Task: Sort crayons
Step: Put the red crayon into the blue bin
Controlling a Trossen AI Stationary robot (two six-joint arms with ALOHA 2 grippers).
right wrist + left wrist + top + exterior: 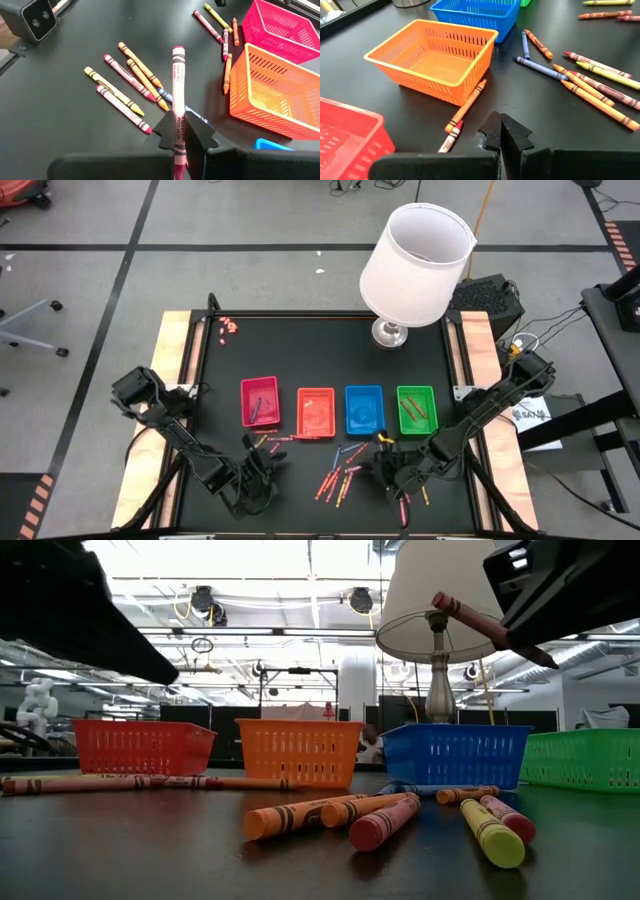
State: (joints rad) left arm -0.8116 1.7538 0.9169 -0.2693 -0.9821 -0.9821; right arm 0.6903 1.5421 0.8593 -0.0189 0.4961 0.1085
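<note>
High view | lamp [415,260] behind trays | loose crayons [340,475] between arms

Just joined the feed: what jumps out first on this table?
A big white lamp towers at the table's back edge. Before it runs a row of four trays: pink, orange, blue, green. In front, among scattered crayons, the right gripper holds a pink crayon.
</note>
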